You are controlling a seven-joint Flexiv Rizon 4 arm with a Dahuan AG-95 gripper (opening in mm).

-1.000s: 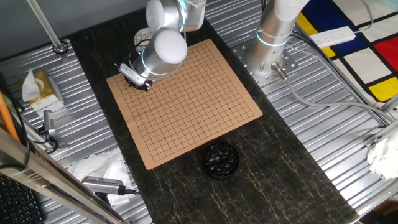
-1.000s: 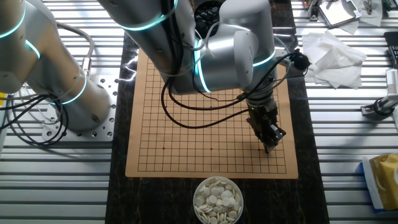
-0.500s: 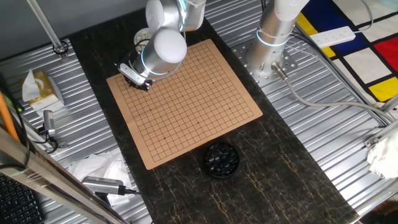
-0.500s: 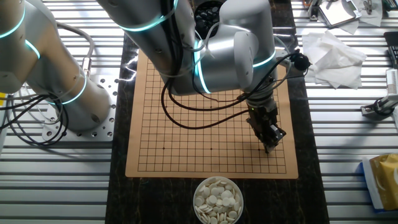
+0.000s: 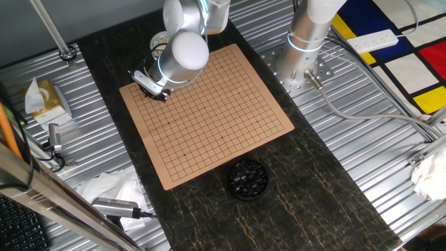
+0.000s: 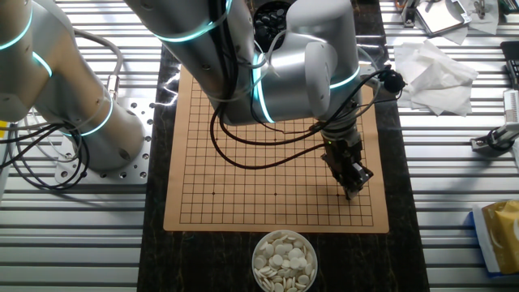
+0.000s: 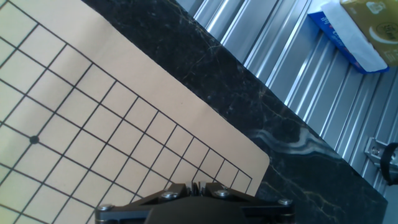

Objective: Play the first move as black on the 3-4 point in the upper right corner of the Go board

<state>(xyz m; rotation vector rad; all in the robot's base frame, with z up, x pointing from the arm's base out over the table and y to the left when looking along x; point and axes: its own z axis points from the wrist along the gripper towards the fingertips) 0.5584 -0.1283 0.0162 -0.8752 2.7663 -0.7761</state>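
The wooden Go board (image 5: 209, 118) lies on the dark stone table, with no stones on it. My gripper (image 5: 159, 94) hovers low over the board's corner area, also seen in the other fixed view (image 6: 353, 188). In the hand view the gripper (image 7: 195, 188) is shut, and no stone shows between the fingertips. The grid (image 7: 93, 93) runs below, with a star dot (image 7: 34, 140) at left and the board's corner at lower right. I cannot tell which crossing lies under the tips.
The black bowl of black stones (image 5: 248, 178) stands off one board edge. A bowl of white stones (image 6: 284, 259) stands off the opposite edge. A tissue box (image 7: 348, 28) and crumpled tissue (image 6: 430, 77) lie on the ribbed metal. A second arm's base (image 5: 300, 56) stands beside the board.
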